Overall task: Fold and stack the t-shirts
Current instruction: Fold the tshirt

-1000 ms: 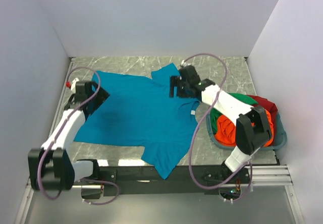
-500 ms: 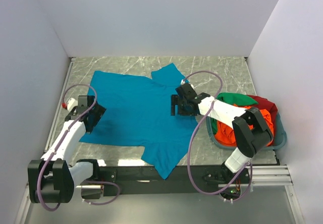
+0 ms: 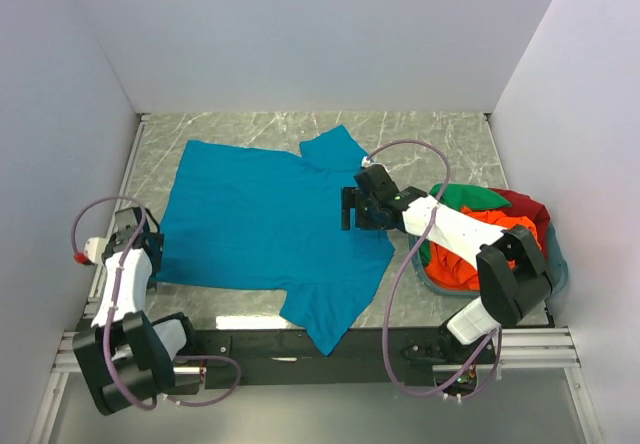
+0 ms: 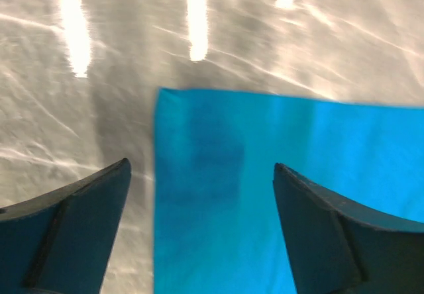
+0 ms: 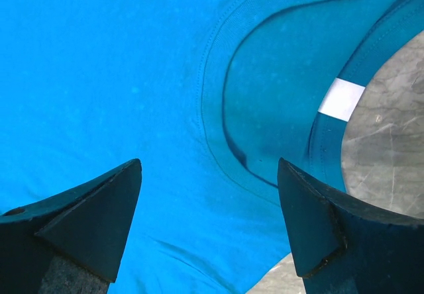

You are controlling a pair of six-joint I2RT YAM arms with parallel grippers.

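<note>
A teal-blue t-shirt (image 3: pixel 270 219) lies spread flat on the marble table, collar to the right, one sleeve at the back and one at the front. My left gripper (image 3: pixel 150 249) is open and empty at the shirt's front left hem corner (image 4: pixel 218 175), which lies between its fingers. My right gripper (image 3: pixel 347 209) is open and empty just above the collar (image 5: pixel 265 128) with its white label (image 5: pixel 341 99). Orange-red (image 3: pixel 470 254), green (image 3: pixel 470 197) and dark red (image 3: pixel 525 207) shirts lie heaped in the basket.
A teal-grey plastic basket (image 3: pixel 555 274) stands at the right edge of the table. White walls close in the back and both sides. A black rail (image 3: pixel 300 344) runs along the near edge. Bare marble (image 3: pixel 440 139) shows behind the shirt.
My left arm has drawn back toward the near left, off the shirt's left edge to its front corner. My right gripper has moved from the back sleeve toward me, to the collar.
</note>
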